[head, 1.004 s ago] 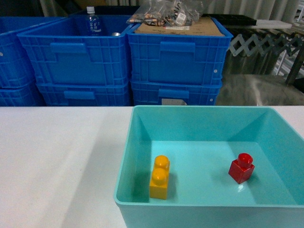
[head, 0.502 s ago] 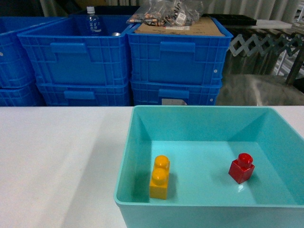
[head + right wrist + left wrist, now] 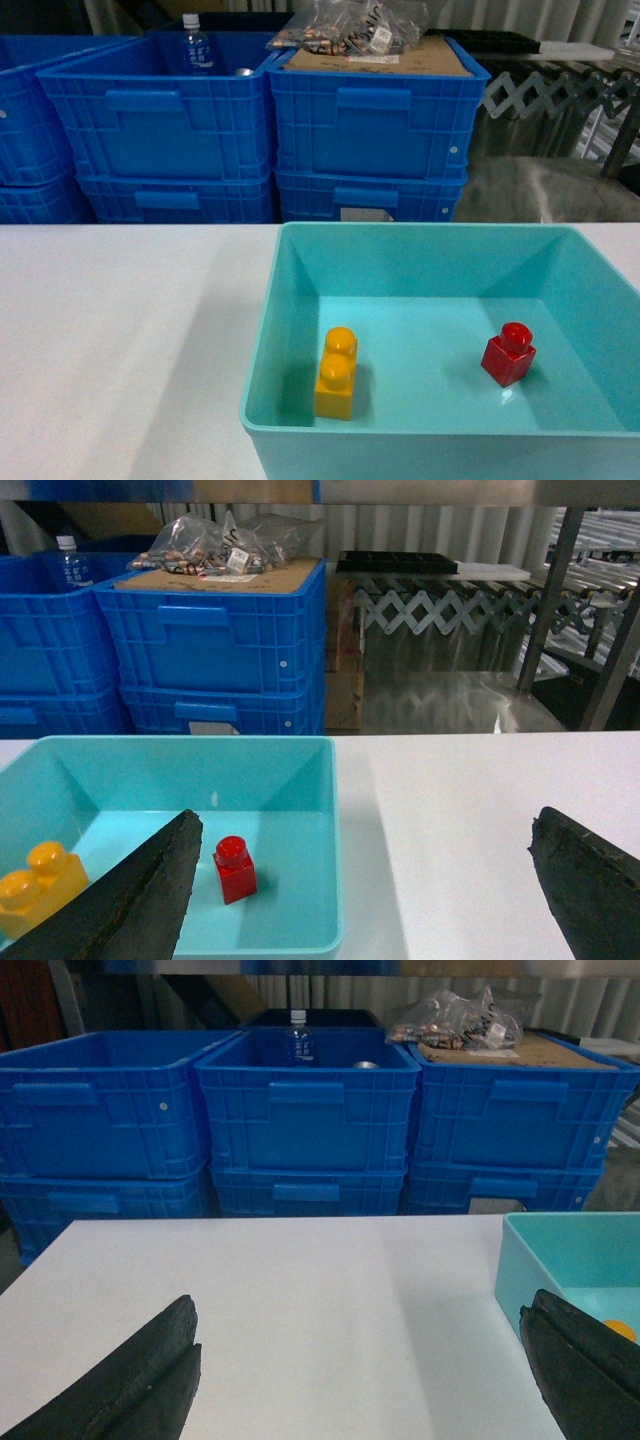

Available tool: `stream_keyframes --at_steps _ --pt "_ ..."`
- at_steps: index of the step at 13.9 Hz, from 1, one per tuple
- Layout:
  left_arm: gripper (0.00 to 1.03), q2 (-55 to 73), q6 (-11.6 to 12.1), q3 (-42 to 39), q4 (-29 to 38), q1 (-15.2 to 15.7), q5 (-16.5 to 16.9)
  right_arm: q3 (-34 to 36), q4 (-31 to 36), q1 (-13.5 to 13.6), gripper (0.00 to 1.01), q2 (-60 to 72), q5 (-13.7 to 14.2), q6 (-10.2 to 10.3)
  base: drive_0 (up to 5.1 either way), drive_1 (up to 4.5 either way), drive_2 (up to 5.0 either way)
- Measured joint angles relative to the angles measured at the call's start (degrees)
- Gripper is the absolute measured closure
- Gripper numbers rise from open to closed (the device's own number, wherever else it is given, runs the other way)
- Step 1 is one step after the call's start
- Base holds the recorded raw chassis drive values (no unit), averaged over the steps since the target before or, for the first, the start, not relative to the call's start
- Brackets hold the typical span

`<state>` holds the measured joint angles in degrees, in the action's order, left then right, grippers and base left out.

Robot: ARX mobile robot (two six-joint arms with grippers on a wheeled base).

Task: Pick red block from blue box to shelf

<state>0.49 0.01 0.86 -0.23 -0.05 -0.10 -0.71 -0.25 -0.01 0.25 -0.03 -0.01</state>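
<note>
Red block (image 3: 508,354) upright, stud up, inside blue box (image 3: 430,234), right side.

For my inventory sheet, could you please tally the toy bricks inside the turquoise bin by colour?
Red brick: 1
Yellow brick: 1
Total in the turquoise bin: 2

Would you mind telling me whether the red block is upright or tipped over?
Upright. The red block sits on the blue box floor with its stud pointing up, in both head and right wrist views.
</note>
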Motion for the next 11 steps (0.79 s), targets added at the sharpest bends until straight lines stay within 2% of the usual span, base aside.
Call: stream_keyframes --at_steps 9,10,11 --pt "0.05 0.0 0.0 0.0 0.0 0.0 0.0 0.0 0.0 0.0 0.03 0.0 0.0 0.0 0.0 0.00 0.0" --pt "0.05 0.0 0.0 0.0 0.0 0.0 0.0 -0.2 -1.2 -0.3 0.03 0.2 -1.0 -0.3 0.0 0.00 0.0" --pt "0.05 0.0 0.0 0.0 0.0 0.0 0.0 -2.3 -6.2 -1.0 0.03 5.3 -7.6 -2.2 0.0 0.00 0.0"
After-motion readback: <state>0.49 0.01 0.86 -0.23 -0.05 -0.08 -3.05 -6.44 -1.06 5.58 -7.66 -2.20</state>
